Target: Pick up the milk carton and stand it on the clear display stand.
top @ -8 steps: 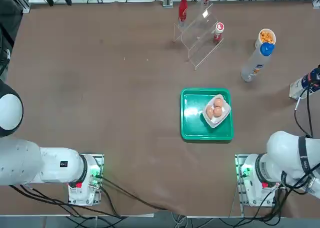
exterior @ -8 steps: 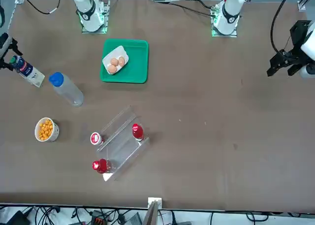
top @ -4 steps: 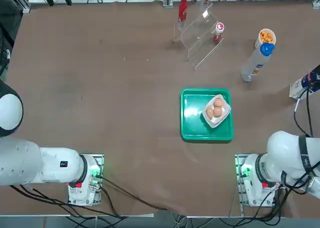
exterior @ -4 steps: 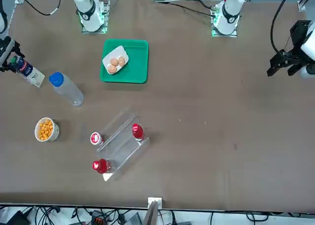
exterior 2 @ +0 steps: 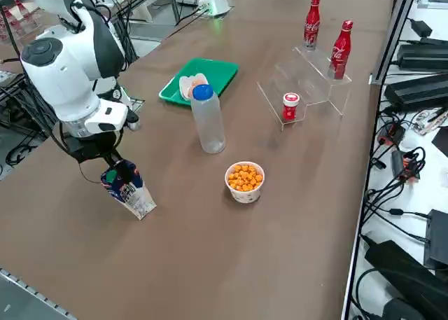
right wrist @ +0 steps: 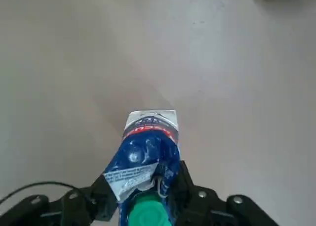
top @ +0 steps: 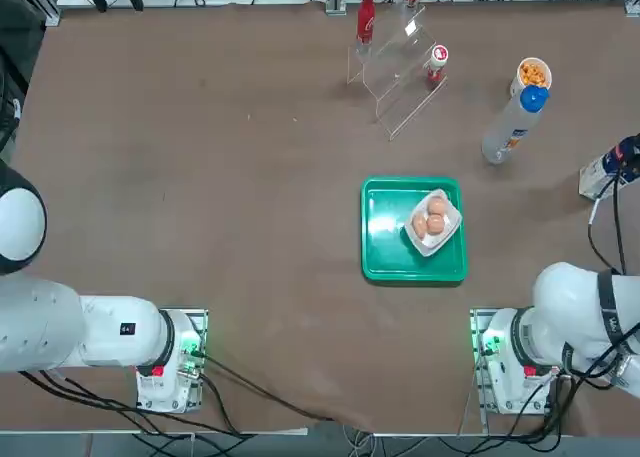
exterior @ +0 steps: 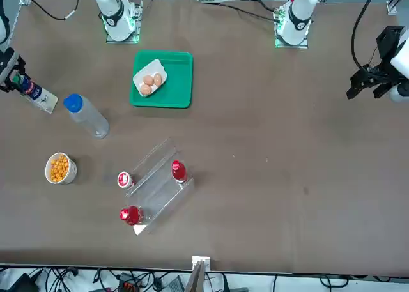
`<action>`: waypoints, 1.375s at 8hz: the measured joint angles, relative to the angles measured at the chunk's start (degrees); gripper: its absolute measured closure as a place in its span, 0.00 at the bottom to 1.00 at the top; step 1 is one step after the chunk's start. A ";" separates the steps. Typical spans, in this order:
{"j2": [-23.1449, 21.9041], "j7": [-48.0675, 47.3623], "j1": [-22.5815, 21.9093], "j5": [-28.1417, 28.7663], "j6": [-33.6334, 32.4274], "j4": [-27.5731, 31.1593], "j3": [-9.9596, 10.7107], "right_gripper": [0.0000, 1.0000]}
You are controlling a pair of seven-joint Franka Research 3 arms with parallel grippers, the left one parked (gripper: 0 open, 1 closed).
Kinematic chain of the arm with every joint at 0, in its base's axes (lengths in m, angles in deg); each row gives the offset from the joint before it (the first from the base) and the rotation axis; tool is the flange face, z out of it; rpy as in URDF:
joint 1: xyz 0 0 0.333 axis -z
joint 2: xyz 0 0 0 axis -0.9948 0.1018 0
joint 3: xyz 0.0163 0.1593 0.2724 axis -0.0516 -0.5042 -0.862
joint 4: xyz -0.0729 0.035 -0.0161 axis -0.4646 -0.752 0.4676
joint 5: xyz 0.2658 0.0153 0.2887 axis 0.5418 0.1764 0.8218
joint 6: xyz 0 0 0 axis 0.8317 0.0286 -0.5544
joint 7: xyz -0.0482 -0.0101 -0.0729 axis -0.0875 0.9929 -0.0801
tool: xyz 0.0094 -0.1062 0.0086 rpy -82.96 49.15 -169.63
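Fingers (right wrist: 185, 186) pinched tight on the milk carton (right wrist: 148, 157), both black tips pressing the crumpled blue top from either side, and the green cap sits right between them. That is the right gripper (exterior 2: 105, 159) at the near right edge of the brown table (exterior 2: 210, 229), wrist pointing down, carton leaning under it with its white base on the tabletop. Smooth printed card, dark blue above, a red band, white below, the gable squashed in at the grip.

Well apart from it, across the table, stands the clear display stand (exterior 2: 308, 82): glossy transparent acrylic, stepped, edges catching the light. Two red cola bottles (exterior 2: 311, 22) stand upright at its back steps and a small red-and-white can (exterior 2: 290, 106) sits at its front. Between carton and stand, a tall translucent bottle with a blue cap (exterior 2: 208, 120) and a white cup of orange snacks (exterior 2: 244, 181). Further over lies a green tray (exterior 2: 220, 75) carrying a white dish of brown eggs (top: 433, 220).
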 joint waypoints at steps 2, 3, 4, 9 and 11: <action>-0.31 -1.68 -0.05 0.09 -0.64 -0.72 -0.50 0.55; -0.73 -4.21 -0.45 0.10 -3.37 -2.45 -0.95 0.52; -1.23 -7.45 -1.95 0.12 -8.76 -6.23 -1.33 0.52; -2.90 -37.65 -19.04 0.43 -30.71 -27.85 -2.23 0.56; -2.85 -50.05 -26.34 0.55 -35.99 -35.17 -2.35 0.56</action>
